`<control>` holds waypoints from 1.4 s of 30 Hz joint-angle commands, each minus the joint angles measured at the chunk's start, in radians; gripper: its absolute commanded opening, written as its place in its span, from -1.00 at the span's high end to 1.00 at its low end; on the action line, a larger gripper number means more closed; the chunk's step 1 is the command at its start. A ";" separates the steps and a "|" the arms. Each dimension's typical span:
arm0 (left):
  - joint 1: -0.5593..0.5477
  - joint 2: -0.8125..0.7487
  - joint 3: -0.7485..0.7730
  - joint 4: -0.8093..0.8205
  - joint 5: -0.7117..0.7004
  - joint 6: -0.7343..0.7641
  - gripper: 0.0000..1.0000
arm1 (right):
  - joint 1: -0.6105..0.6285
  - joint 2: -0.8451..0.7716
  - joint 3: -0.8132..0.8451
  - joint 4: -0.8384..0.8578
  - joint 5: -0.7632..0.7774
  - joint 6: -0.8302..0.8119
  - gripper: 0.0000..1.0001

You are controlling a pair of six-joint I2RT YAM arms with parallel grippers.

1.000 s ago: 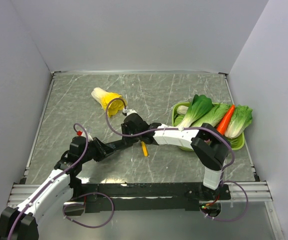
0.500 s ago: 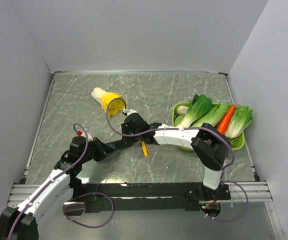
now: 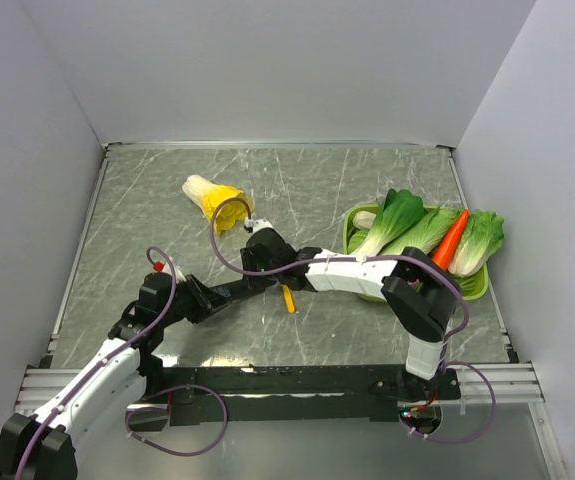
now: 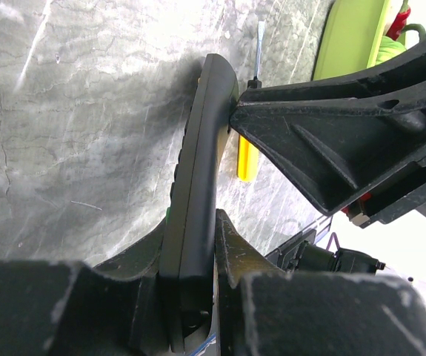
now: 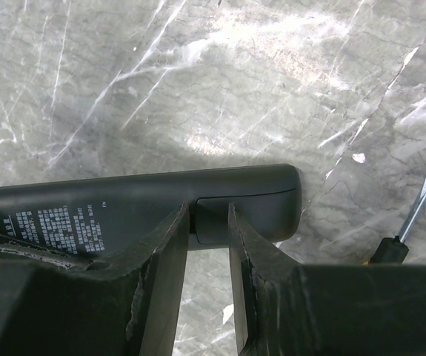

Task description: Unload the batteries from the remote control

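Right wrist view: the right gripper [image 5: 207, 215], fingers slightly spread, is pressing the battery cover [image 5: 264, 216] of the remote control [image 5: 124, 200]; the left gripper [image 4: 187, 252] is pinching its other end. Almost nothing is shifting since a second ago; the batteries are presumably staying inside.

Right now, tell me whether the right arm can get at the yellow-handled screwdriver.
Probably yes. The yellow-handled steel-bladed screwdriver lies uncovered on the table beside the right claw, which is open and holds nothing; its tips are at the slim black plastic remote control, gripped by the left claw.
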 commanded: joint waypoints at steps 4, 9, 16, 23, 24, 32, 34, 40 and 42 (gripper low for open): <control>-0.006 0.012 0.001 -0.024 0.007 0.044 0.98 | 0.056 -0.008 -0.007 -0.115 -0.011 -0.004 0.34; -0.006 0.011 0.000 -0.018 0.007 0.041 0.98 | 0.068 0.012 0.028 -0.160 0.024 -0.018 0.31; -0.006 0.001 -0.003 -0.024 0.006 0.038 0.98 | 0.073 0.023 0.031 -0.135 -0.032 -0.005 0.28; -0.006 0.001 -0.005 -0.015 0.014 0.034 0.98 | 0.081 0.041 0.059 -0.186 0.032 -0.019 0.28; -0.006 0.004 -0.005 -0.016 0.014 0.032 0.98 | 0.081 0.047 0.068 -0.197 0.038 -0.022 0.28; -0.006 -0.014 0.006 -0.044 0.010 0.035 0.98 | 0.107 0.130 0.163 -0.310 0.116 -0.039 0.30; -0.006 -0.022 0.007 -0.047 0.007 0.034 0.98 | 0.111 0.148 0.180 -0.339 0.136 -0.042 0.30; -0.006 -0.020 0.003 -0.044 0.009 0.025 0.98 | 0.133 0.188 0.203 -0.373 0.146 -0.045 0.31; -0.006 -0.020 0.004 -0.045 0.009 0.025 0.98 | 0.137 0.193 0.200 -0.376 0.156 -0.041 0.31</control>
